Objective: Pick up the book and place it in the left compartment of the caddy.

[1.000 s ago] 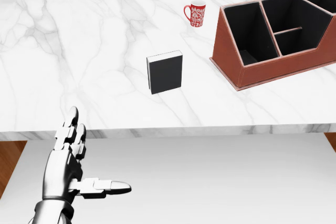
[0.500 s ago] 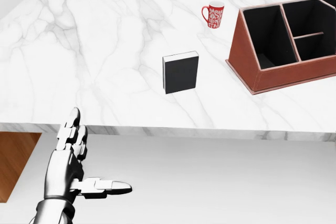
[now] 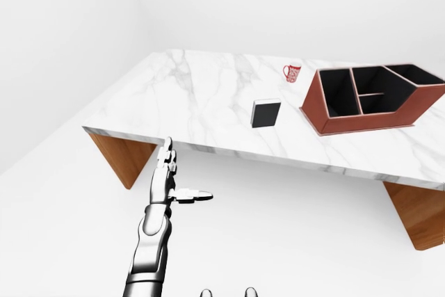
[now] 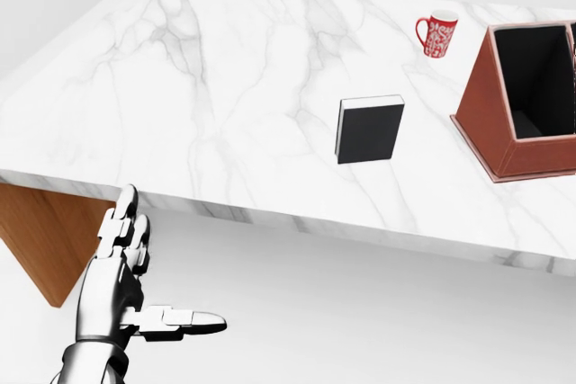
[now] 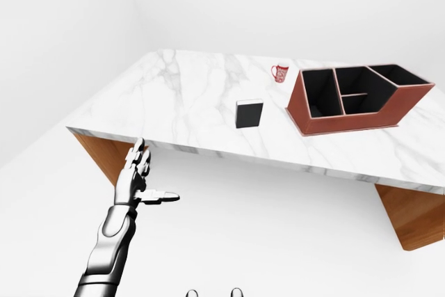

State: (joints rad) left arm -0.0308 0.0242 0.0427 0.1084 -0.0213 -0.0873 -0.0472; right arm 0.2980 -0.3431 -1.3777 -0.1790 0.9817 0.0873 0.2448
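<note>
A black book (image 4: 371,129) with white page edges stands upright on the marble table (image 4: 180,105), near its lower edge. To its right sits the red-brown caddy (image 3: 361,122), whose left compartment (image 3: 338,95) is dark inside. The head view cuts off most of the caddy at the right. My left hand (image 4: 166,267) is open, fingers up and thumb out to the right. It hovers below the table's edge at lower left, well apart from the book. Only the fingertips of my right hand show, at the bottom edge of both eye views.
A red patterned mug (image 4: 439,35) stands on the table above the book, left of the caddy. Wooden supports carry the top at the left (image 3: 125,158) and at the right (image 3: 417,213). White floor lies between me and the table.
The whole head view has shifted: table, book, mug and caddy slid right and the table's left corner came into view, so the camera moved. My left hand keeps its pose.
</note>
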